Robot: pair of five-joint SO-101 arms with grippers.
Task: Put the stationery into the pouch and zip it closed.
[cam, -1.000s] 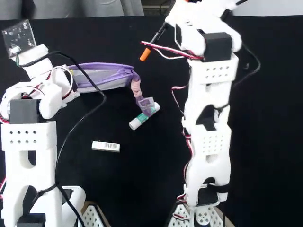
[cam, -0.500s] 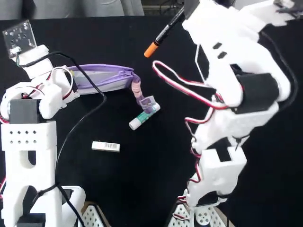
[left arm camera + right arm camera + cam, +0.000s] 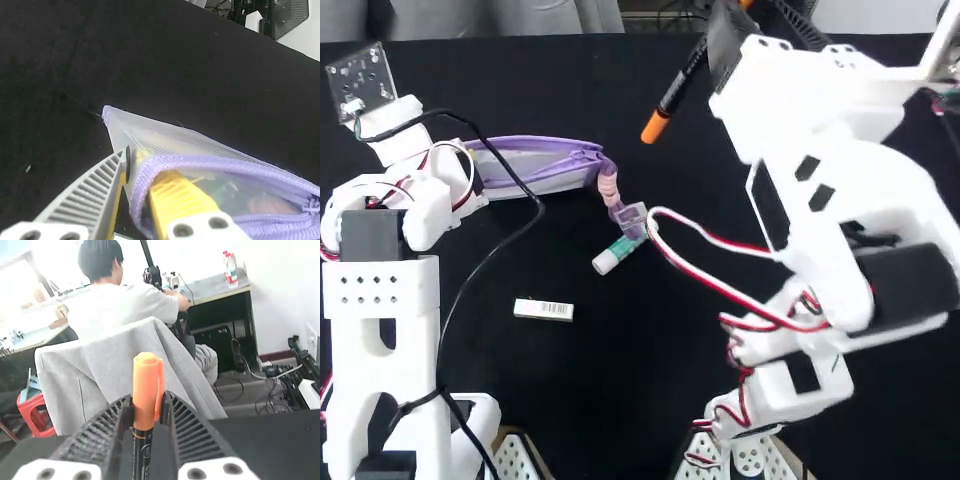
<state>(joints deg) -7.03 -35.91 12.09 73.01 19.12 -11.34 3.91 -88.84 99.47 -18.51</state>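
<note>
A black surface [image 3: 570, 90] carries the things. At the left, the left end effector [image 3: 134, 167] is clamped on the edge of the purple pouch [image 3: 535, 165], one finger on each side of its clear wall. The pouch's left end is hidden behind the arm, and a black cable [image 3: 510, 175] crosses over it. Nearer the arm bases lies a white eraser [image 3: 543, 310]. To its right, a glue stick [image 3: 620, 248] rests just beside the pouch's pink zipper strap [image 3: 608, 188]. Further right, the right end effector [image 3: 147, 412] grips an orange-capped marker [image 3: 670, 90] in the air above the surface. What is inside the pouch is hard to make out.
</note>
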